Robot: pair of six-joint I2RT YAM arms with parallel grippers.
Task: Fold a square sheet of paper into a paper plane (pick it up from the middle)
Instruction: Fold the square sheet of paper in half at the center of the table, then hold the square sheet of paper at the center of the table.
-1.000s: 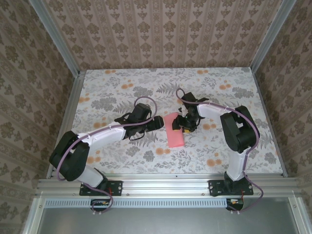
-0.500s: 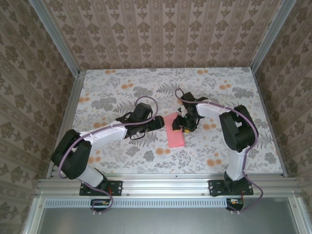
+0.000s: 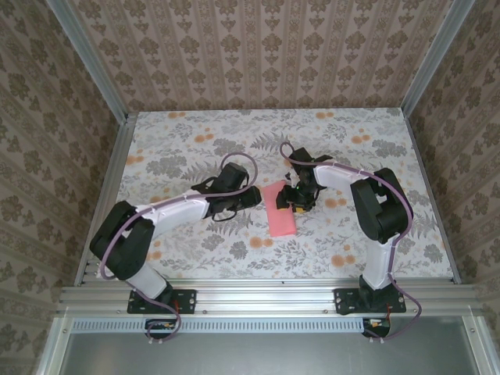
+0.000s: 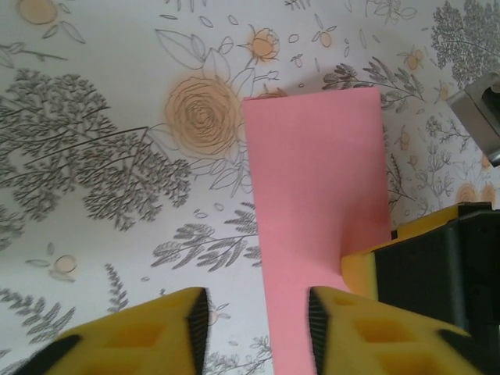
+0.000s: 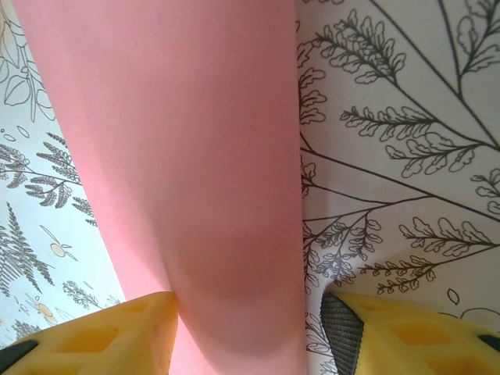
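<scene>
The pink paper sheet (image 3: 280, 209), folded into a narrow strip, is lying on the floral table (image 3: 180, 148) between the arms. The right fingers (image 5: 101, 336) are straddling it, parted. The left fingers (image 4: 148, 336) are standing narrowly apart over its edge, with the strip's end cut off there.

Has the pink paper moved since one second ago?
No. The pink paper lies where it was, its near end equally close to the orange flower print.
</scene>
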